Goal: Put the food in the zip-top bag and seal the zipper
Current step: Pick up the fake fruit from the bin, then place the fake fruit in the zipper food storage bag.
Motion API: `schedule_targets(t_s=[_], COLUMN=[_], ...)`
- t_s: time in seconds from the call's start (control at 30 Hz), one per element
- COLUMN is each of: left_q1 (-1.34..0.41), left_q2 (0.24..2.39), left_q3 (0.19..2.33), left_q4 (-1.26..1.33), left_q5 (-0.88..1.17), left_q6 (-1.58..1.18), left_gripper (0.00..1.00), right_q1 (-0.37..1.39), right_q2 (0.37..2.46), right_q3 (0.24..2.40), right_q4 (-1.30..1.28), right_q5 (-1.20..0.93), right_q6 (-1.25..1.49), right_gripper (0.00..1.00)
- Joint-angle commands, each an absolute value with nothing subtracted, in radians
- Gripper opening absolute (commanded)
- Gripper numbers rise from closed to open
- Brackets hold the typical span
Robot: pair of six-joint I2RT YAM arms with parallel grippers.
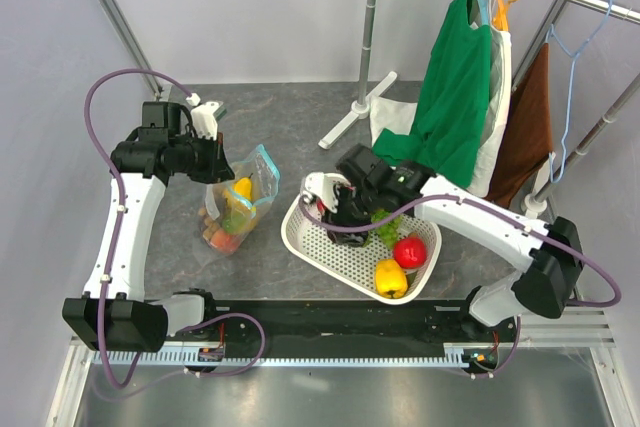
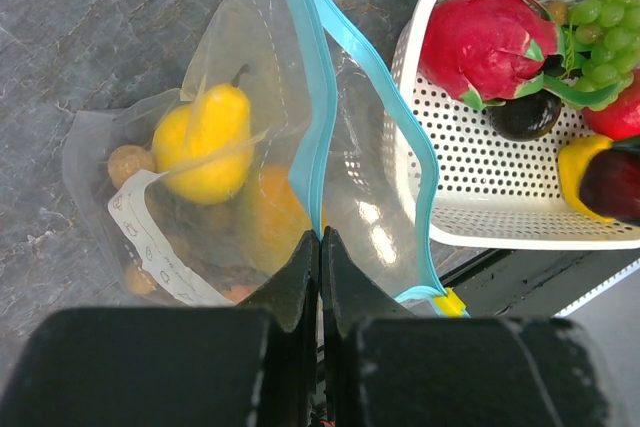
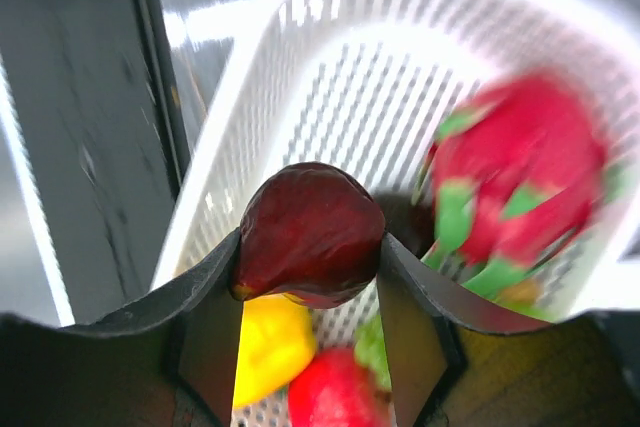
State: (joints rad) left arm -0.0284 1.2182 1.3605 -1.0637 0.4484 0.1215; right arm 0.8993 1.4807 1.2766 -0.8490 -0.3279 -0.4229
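Observation:
The clear zip-top bag lies left of centre, mouth open, holding a yellow pear, an orange fruit and a brown berry cluster. My left gripper is shut on one side of the teal zipper strip and shows in the top view at the bag's far end. A yellow slider sits at the strip's near end. My right gripper is shut on a dark red fig-like fruit above the white basket, also seen from the top.
The white perforated basket holds a dragon fruit, green grapes, a red apple and a yellow pepper. A clothes rack with a green shirt and its stand foot are behind. A black rail runs along the near edge.

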Motion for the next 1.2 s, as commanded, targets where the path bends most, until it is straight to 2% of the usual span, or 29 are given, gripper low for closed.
schedule_targets(t_s=[0.0, 0.2, 0.57, 0.63, 0.67, 0.7, 0.83, 0.93, 1.07, 1.17], left_q1=[-0.029, -0.029, -0.015, -0.014, -0.014, -0.015, -0.003, -0.003, -0.003, -0.003], left_q2=[1.200, 1.200, 1.206, 1.207, 1.207, 1.210, 1.213, 1.215, 1.213, 1.216], left_q3=[1.355, 1.351, 1.440, 1.454, 1.454, 1.454, 1.448, 1.440, 1.422, 1.419], left_q4=[-1.034, -1.037, -1.048, -1.046, -1.043, -1.046, -1.054, -1.054, -1.045, -1.043], left_q5=[0.468, 0.486, 0.563, 0.595, 0.601, 0.600, 0.603, 0.617, 0.621, 0.618], left_q6=[0.118, 0.115, 0.063, 0.055, 0.058, 0.057, 0.066, 0.064, 0.063, 0.066], left_gripper=[0.02, 0.02, 0.02, 0.02, 0.02, 0.02, 0.02, 0.02, 0.02, 0.02], right_q1=[0.899, 0.899, 0.905, 0.905, 0.907, 0.905, 0.893, 0.841, 0.763, 0.742], right_q2=[1.515, 1.676, 1.965, 2.012, 2.020, 2.022, 1.907, 1.772, 1.614, 1.513], right_q3=[1.515, 1.761, 1.848, 1.887, 1.914, 1.925, 1.876, 1.740, 1.531, 1.431], right_q4=[-0.804, -0.579, -0.359, -0.359, -0.360, -0.368, -0.431, -0.448, -0.474, -0.557], right_q5=[-0.457, -0.413, -0.453, -0.446, -0.442, -0.445, -0.423, -0.423, -0.456, -0.460], right_q6=[-0.298, -0.164, -0.051, -0.040, -0.020, -0.018, -0.031, -0.020, -0.078, -0.213], right_gripper=[0.29, 0.30, 0.30, 0.49, 0.67, 0.72, 0.83, 0.93, 0.94, 0.91])
